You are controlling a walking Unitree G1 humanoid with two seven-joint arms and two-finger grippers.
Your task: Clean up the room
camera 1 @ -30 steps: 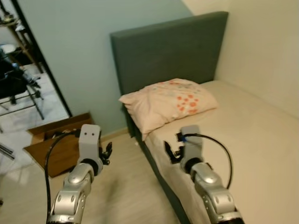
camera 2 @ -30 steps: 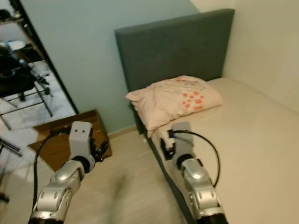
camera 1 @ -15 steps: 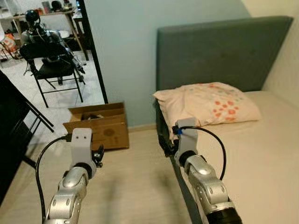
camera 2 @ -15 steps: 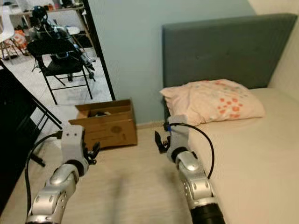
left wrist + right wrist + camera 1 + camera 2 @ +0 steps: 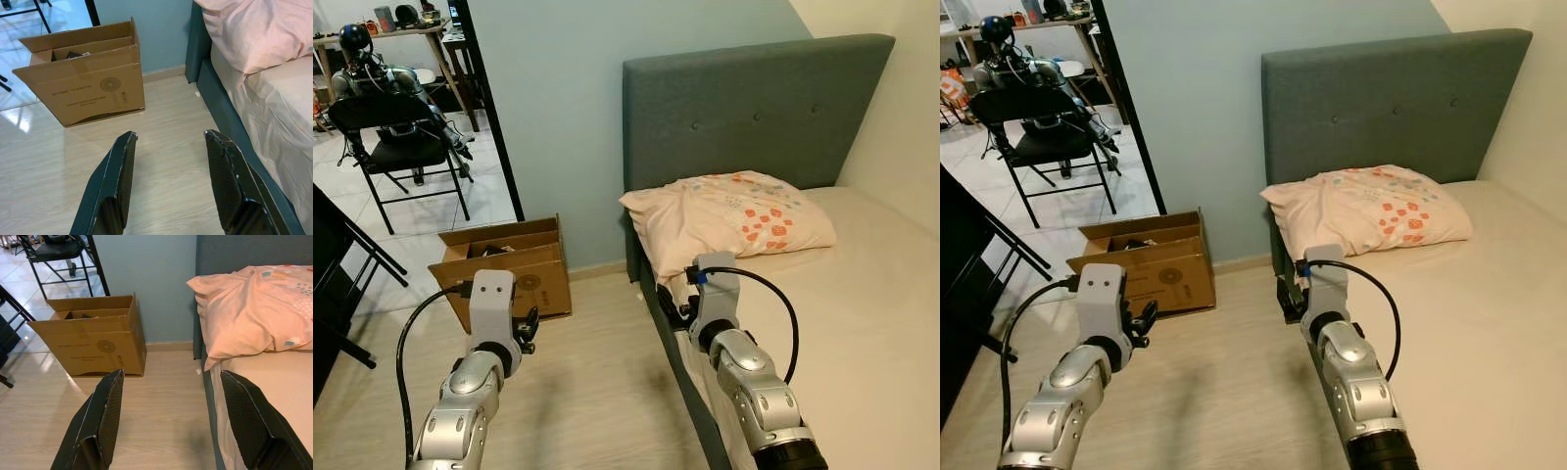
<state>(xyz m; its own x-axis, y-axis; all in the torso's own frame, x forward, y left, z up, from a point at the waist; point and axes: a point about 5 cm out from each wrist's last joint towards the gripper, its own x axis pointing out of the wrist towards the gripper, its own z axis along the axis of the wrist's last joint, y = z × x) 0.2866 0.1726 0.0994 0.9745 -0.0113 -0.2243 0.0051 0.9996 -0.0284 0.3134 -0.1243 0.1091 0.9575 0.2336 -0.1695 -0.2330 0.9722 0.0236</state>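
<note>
1. One black folding chair (image 5: 396,137) is standing past the doorway on the tiled floor.
2. One open cardboard box (image 5: 509,269) is sitting on the wood floor against the blue wall.
3. The left gripper (image 5: 525,328) is hovering over the floor near that box, fingers (image 5: 115,183) spread, holding nothing.
4. The right gripper (image 5: 677,315) is hanging at the bed's (image 5: 862,313) edge, likewise spread and empty.
5. One floral pillow (image 5: 729,215) is lying against the grey headboard (image 5: 744,108).

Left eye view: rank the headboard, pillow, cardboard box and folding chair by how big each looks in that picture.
1. headboard
2. pillow
3. and 4. cardboard box and folding chair look close in size. The chair stands farther off, through the doorway, so I would not rank those two.
</note>
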